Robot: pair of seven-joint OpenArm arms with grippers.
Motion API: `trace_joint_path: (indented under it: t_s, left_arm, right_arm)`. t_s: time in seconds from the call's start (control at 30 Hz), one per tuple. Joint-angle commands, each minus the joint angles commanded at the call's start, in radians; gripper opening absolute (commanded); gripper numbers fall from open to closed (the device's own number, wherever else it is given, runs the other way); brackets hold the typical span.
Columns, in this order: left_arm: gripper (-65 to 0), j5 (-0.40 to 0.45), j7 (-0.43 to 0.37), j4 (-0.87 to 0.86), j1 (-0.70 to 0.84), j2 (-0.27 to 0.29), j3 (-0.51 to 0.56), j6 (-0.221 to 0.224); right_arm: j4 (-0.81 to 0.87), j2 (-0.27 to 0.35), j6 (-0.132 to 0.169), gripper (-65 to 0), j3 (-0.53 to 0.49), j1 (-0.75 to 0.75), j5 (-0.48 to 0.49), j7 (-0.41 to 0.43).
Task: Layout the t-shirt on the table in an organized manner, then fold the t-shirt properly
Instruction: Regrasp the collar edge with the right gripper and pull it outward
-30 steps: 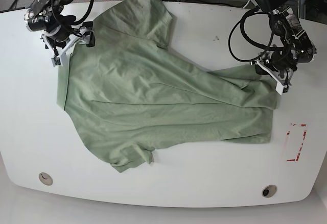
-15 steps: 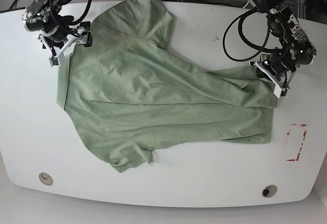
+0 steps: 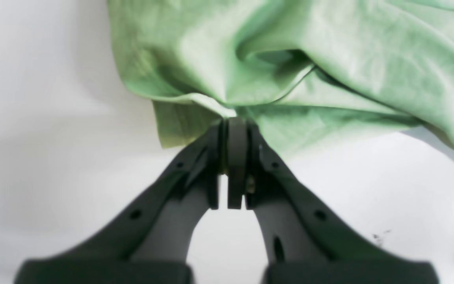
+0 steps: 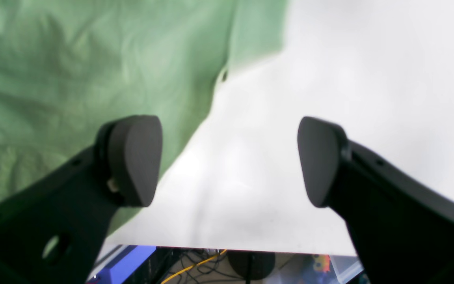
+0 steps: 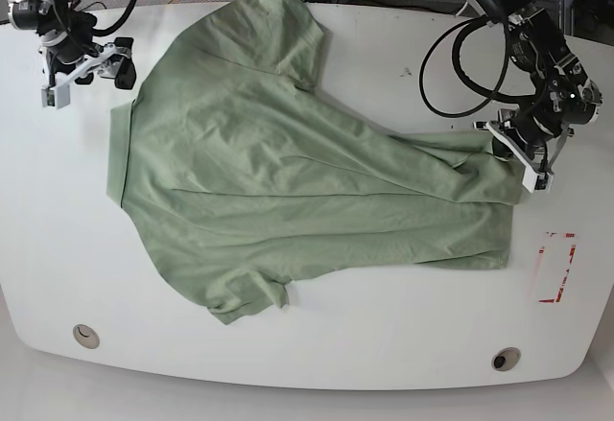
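Left tool first: jaws pressed together, a fold of the t-shirt pinched right at the tips, green cloth bunching into a deep pucker just beyond them and a doubled hem corner hanging to the tool's left. White surface shows bare on either side of the tool, with a few dark specks near its right finger

Over to the right tool: jaws spread wide, nothing between the pads, just bare white surface under the gap. The shirt's edge lies beyond the left finger, running off to that side, apart from the pads

From the base camera, the left tool sits at the shirt's corner beside the red rectangular marking, and the right tool hangs off the garment's far corner, just clear of the collar-side edge. The t-shirt lies spread between the two tools, wrinkled, one sleeve at the near edge, the other at the far rim of the surface. Two round grommet holes sit along the near rim
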Motion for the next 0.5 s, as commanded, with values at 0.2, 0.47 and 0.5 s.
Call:
trace_joint_path:
  t_s: [0.2, 0.47, 0.5]
  left_arm:
    - [-64.4, 0.0, 0.0, 0.049, 0.0, 0.0, 0.0, -0.005]
    - [-64.6, 0.002, 0.003, 0.058, -0.014, 0.0, -0.002, -0.089]
    - [-64.6, 0.002, 0.003, 0.058, -0.014, 0.0, -0.002, -0.091]
  right_arm:
    - [-0.08, -0.026, 0.0, -14.0, -0.012, -0.015, 0.003, 0.0]
    - [-0.138, -0.044, 0.0, -14.0, -0.092, -0.017, 0.003, 0.0]
    - [-0.138, -0.052, 0.0, -14.0, -0.101, -0.017, 0.003, 0.0]
